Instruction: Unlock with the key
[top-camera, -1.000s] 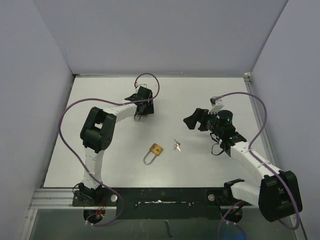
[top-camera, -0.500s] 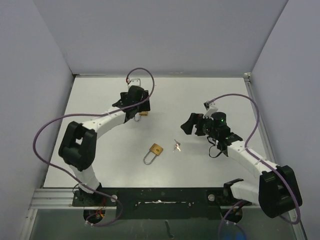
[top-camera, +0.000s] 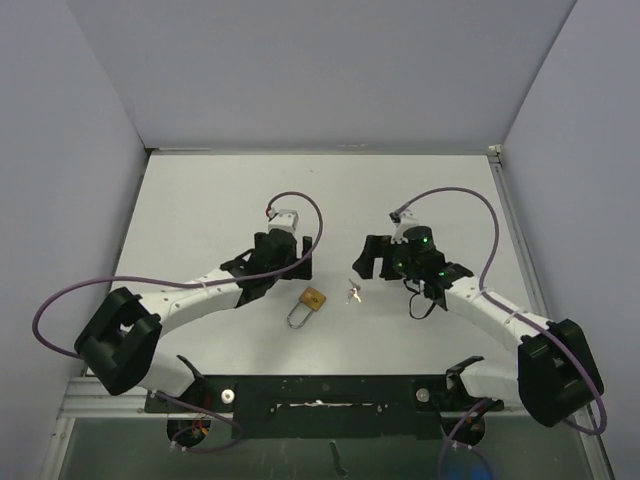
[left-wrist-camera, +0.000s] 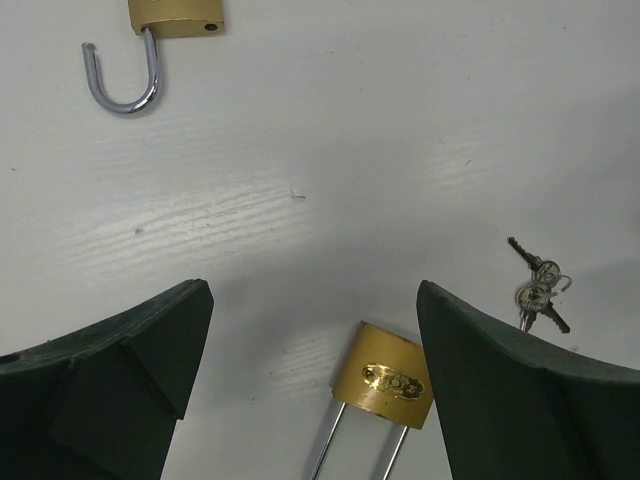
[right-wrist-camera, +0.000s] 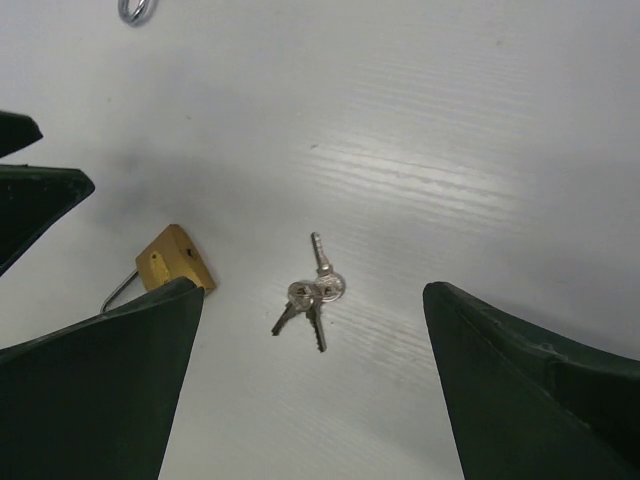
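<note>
A brass padlock (top-camera: 313, 298) lies on the white table, its shackle pointing toward the near edge. In the left wrist view it (left-wrist-camera: 395, 385) sits low between my fingers. A small bunch of keys (top-camera: 353, 293) lies just right of it, also seen in the left wrist view (left-wrist-camera: 538, 295) and the right wrist view (right-wrist-camera: 315, 290). My left gripper (top-camera: 290, 262) is open and empty, hovering just behind the padlock (left-wrist-camera: 312, 300). My right gripper (top-camera: 366, 256) is open and empty, above the keys (right-wrist-camera: 312, 290). The padlock's corner shows by my right gripper's left finger (right-wrist-camera: 175, 262).
A second brass padlock (left-wrist-camera: 175, 15) with an open shackle (left-wrist-camera: 125, 80) lies farther back on the table; its shackle tip shows in the right wrist view (right-wrist-camera: 135, 10). The left arm hides it in the top view. Grey walls enclose the table (top-camera: 200, 200).
My left arm has swung from the far middle of the table toward the near side, ending just behind the padlock. My right gripper has moved left, toward the keys.
</note>
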